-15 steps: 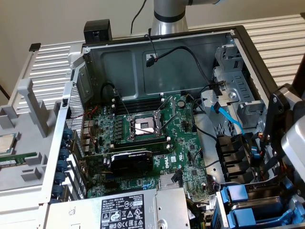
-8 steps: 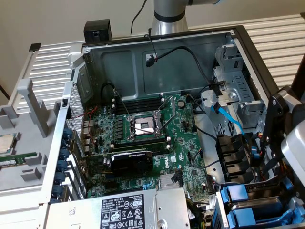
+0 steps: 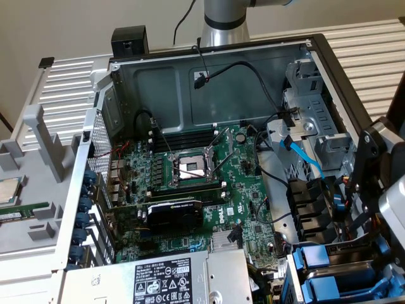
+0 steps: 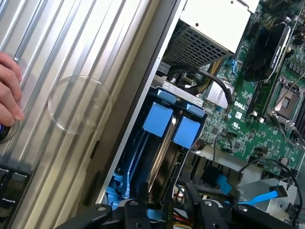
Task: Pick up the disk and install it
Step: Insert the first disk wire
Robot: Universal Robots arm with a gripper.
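Two blue-fronted carriers (image 4: 157,119) (image 4: 187,132) stand side by side in the drive bay at the case's corner, next to the power supply. A silver drive edge (image 4: 163,152) runs between them toward my gripper (image 4: 164,212). No white label shows, so I cannot tell which carrier holds the disk. My gripper's black body hangs close over the bay's other end. In the exterior view the same blue fronts (image 3: 310,256) (image 3: 316,288) sit at the lower right, and my arm's black end (image 3: 374,158) leans in from that view's right.
The silver power-supply box (image 3: 171,278) (image 4: 214,24) borders the bay. The green motherboard (image 3: 196,171), a black card (image 3: 174,212) and a loose blue cable (image 3: 304,158) (image 4: 259,196) fill the case. A person's hand (image 4: 9,90) rests on the ribbed metal surface (image 4: 71,47) outside the case wall.
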